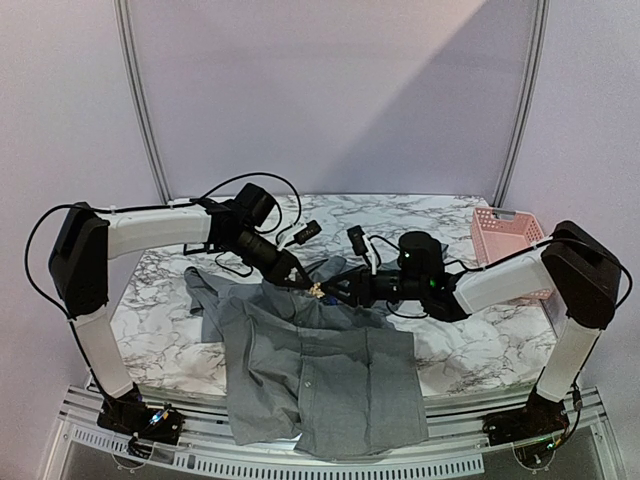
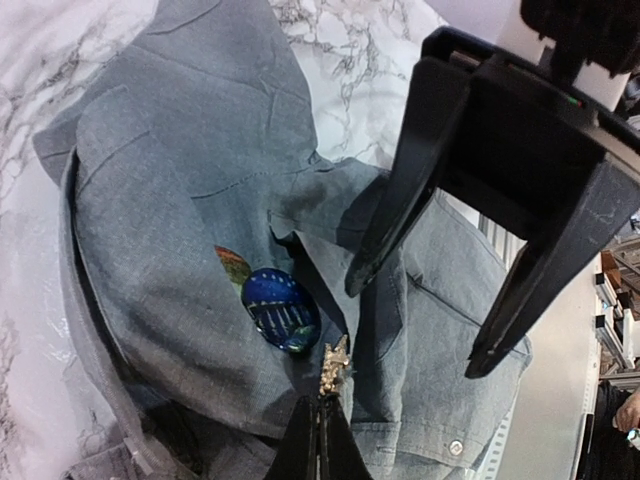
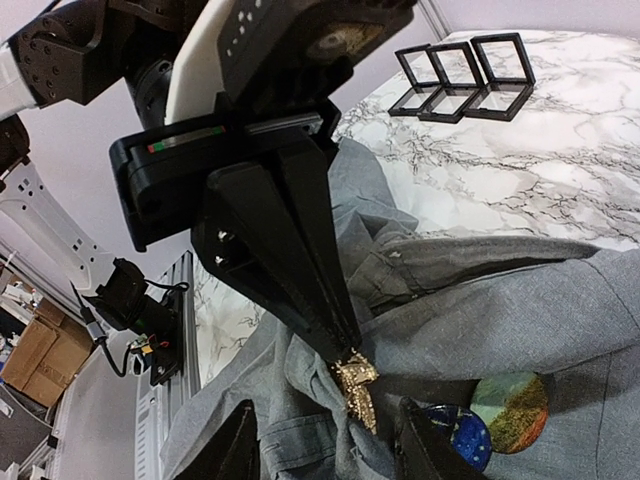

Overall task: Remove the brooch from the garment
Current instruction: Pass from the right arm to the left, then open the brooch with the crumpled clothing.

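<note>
The grey garment (image 1: 330,370) lies spread on the marble table and hangs over its near edge. A small gold glittering brooch (image 2: 334,365) sits at a raised fold near the collar. My left gripper (image 2: 320,410) is shut on the brooch's end, fingertips pressed together; in the right wrist view the left gripper (image 3: 340,345) comes down onto the brooch (image 3: 355,385). My right gripper (image 3: 327,410) stands open, one finger on either side of the brooch and the fold, holding nothing. From above, both grippers meet at the brooch (image 1: 316,291). I cannot tell whether the pin is still in the cloth.
A round blue badge (image 2: 282,310) with a green and orange one behind it lies on the shirt beside the brooch. Three black display boxes (image 3: 460,65) stand on the far table. A pink basket (image 1: 505,235) sits at the back right.
</note>
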`<state>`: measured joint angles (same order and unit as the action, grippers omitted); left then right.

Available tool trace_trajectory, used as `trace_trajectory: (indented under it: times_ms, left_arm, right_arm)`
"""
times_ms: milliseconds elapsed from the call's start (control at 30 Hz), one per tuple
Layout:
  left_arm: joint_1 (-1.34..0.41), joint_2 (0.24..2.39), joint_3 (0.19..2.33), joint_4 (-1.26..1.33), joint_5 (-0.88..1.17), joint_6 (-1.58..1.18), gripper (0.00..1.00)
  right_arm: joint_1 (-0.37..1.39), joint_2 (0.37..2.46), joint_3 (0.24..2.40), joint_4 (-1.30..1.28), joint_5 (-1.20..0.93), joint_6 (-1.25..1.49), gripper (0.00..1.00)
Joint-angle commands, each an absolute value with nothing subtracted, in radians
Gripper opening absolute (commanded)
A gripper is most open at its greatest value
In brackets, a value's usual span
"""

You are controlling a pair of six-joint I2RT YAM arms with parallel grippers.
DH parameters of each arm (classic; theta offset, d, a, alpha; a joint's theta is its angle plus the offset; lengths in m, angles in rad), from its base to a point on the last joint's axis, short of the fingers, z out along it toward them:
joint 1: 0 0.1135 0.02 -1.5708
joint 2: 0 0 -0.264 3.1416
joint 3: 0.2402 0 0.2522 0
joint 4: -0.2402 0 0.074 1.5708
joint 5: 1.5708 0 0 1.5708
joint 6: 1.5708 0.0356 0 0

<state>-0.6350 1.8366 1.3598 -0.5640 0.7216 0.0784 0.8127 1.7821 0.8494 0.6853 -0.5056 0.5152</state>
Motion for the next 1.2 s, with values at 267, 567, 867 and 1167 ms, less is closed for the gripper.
trace_trajectory:
  times_ms: [267,567,867,1167]
  left_arm:
    - [-0.644,1.810,1.350,-0.548,0.758,0.082,0.00]
    - [-0.644,1.809,1.350,-0.548,0.760,0.082,0.00]
    - [-0.644,1.810,1.351,-0.550,0.757,0.080,0.00]
    - [-0.644,1.807,1.353,-0.553,0.756,0.081,0.00]
  right_arm:
    - [0.808,1.865,0.881,0.719,-0.533,0.540,0.45]
    - [0.805,1.894,0.903,0.710,-0.541,0.549,0.41]
    - [0.803,1.911,0.923,0.699,-0.555,0.548,0.34]
    - [0.801,1.930,0.928,0.704,-0.568,0.558,0.28]
